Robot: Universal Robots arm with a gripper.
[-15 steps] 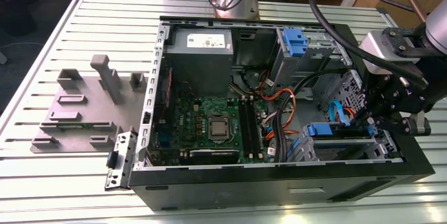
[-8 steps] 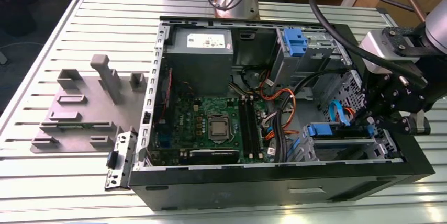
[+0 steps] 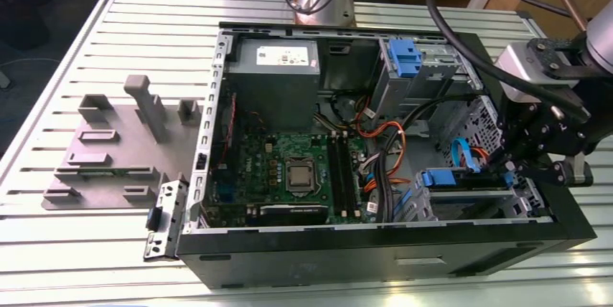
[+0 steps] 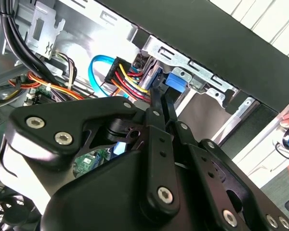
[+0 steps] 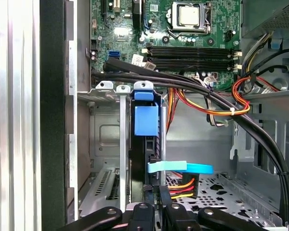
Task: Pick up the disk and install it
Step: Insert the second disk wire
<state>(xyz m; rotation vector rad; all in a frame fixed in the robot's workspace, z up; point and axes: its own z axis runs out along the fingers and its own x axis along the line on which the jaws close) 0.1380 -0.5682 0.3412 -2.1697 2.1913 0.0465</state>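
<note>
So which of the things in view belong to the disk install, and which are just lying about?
Job in hand:
- the disk, edge-on in the drive cage
- the drive cage
- the gripper, at the disk

Lying about:
- grey fixture plate, on the table at the exterior view's left
- blue bracket
- grey box
- motherboard
</note>
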